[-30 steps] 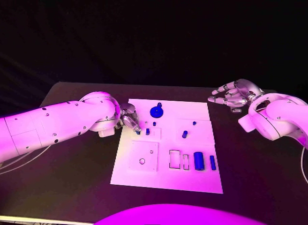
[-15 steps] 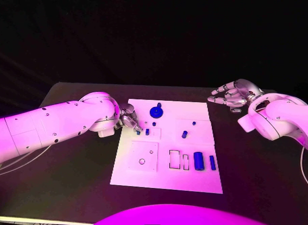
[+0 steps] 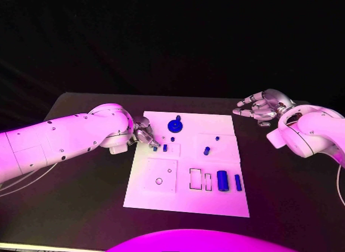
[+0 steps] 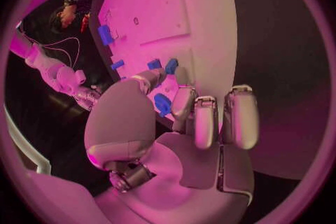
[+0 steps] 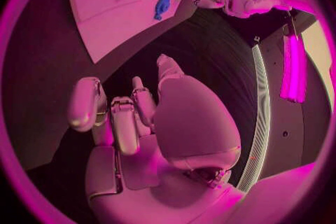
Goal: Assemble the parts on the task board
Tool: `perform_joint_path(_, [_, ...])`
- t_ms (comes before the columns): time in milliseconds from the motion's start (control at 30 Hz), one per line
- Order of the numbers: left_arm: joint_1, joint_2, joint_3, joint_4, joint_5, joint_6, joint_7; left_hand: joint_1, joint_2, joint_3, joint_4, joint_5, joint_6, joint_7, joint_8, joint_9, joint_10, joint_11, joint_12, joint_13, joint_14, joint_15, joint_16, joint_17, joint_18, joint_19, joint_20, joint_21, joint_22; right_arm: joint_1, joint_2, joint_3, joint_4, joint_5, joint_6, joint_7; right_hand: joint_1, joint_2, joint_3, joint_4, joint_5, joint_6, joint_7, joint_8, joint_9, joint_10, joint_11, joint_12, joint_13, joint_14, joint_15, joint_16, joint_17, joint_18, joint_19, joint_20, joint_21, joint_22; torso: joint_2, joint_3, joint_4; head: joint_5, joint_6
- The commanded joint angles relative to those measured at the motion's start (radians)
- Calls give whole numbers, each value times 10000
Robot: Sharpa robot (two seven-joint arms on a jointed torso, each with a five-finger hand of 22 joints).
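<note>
On a black table (image 3: 81, 173), the white task board (image 3: 187, 197) lies between the robot's two arms, its far end toward the dark backdrop. The left hand (image 3: 144, 134) rests at the board's left edge, fingers curled down beside a small blue peg (image 3: 165, 147) and another just next to it (image 3: 155, 148); the left wrist view shows its thumb and fingers (image 4: 203, 120) drawn in close above a blue piece (image 4: 162, 104) on the board, but whether they grip it cannot be told. The right hand (image 3: 259, 107) hovers off the board's far right corner, well apart from every part, fingers loosely curled and spread with nothing in them, as the right wrist view confirms (image 5: 133, 117). Near the board's far edge sits a round blue disc (image 3: 175, 125) with a small upright stub behind it. Toward the middle right stand two short blue pins (image 3: 207, 150), one a little beyond the other (image 3: 217, 138). At the near right, a thick blue cylinder (image 3: 223, 180) lies beside a thinner blue bar (image 3: 238, 182), both lengthwise, next to two outlined rectangular slots (image 3: 196, 178). A raised square plate (image 3: 161, 176) with a small round hole sits left of those slots.
</note>
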Motion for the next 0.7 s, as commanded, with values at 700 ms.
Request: perform_joint_path(700, [-22,-193,61,20,1193,-1579,545,-927,619,-1982,860,-1563,-415,220,-15,140,-533,111,-469,-609,952,22,-143,2244,-46,-46,36,-122,-142,-21,-19,0,10,-89,36,131,-83,-4,-39,10,41,64,21,63,-15,-36,-62,45,-10,723,-54,-39,1341,159,-38,-50,-38,-11,8,-1,4,-31,39])
